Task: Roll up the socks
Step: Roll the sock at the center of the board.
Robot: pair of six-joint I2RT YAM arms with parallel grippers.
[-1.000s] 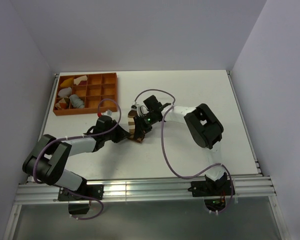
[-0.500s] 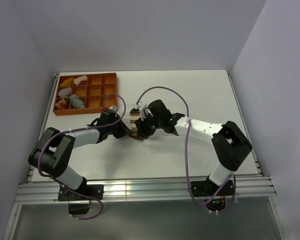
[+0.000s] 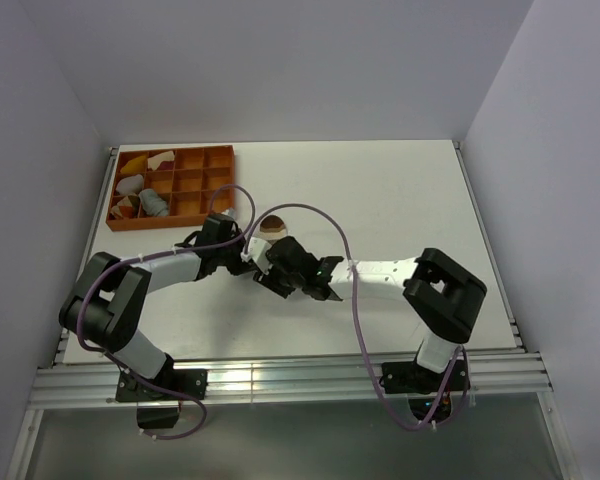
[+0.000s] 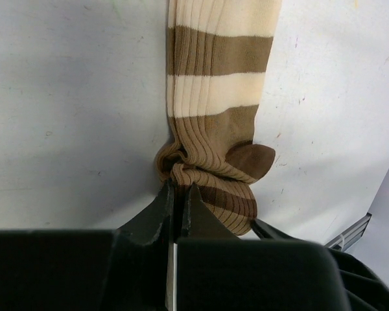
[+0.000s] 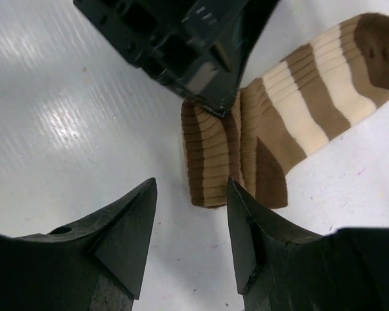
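A brown sock with cream stripes (image 4: 217, 97) lies flat on the white table, its cuff end folded into a small wad. My left gripper (image 4: 178, 192) is shut on that wad, with fabric pinched between its tips. In the right wrist view the same sock (image 5: 292, 116) runs up to the right and the left gripper (image 5: 181, 45) sits over its fold. My right gripper (image 5: 191, 188) is open, its tips just short of the folded end and touching nothing. From above, only the sock's brown and cream end (image 3: 272, 225) shows beyond the left gripper (image 3: 248, 256) and the right gripper (image 3: 276, 272).
An orange compartment tray (image 3: 175, 222) stands at the back left, holding a grey rolled piece (image 3: 152, 203) and some yellow and white cloth pieces. Both arms' cables loop over the middle of the table. The walls close in on three sides.
My right gripper has opened and let go of the sock. The sock still lies flat. My left gripper is still shut on the fold.
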